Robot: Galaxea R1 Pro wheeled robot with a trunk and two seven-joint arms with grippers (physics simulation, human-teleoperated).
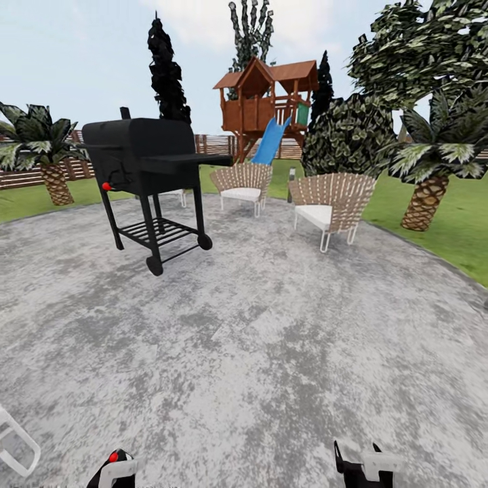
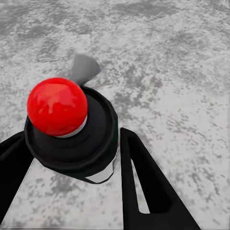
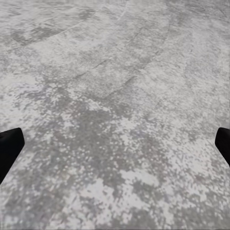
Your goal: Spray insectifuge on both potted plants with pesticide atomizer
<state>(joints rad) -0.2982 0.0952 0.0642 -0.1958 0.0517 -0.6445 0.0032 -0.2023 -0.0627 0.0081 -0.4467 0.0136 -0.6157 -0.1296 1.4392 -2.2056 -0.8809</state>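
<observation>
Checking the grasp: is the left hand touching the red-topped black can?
Touching. The left wrist view shows the left hand with both fingers pressed against the red-topped black can.

- Both arms hang low, with just their ends showing at the bottom edge of the head view, left and right of centre.
- Left gripper (image 1: 112, 472) (image 2: 74, 135): the two dark fingers (image 2: 143, 182) stand close on either side of the atomizer (image 2: 72, 129), which has a black top and a round red knob. The jaws look clamped on it.
- Right gripper (image 1: 362, 469) (image 3: 115, 146): it points down at the ground and holds nothing. The jaws are spread wide, with one black fingertip (image 3: 9, 149) at each side edge of its wrist view.
</observation>
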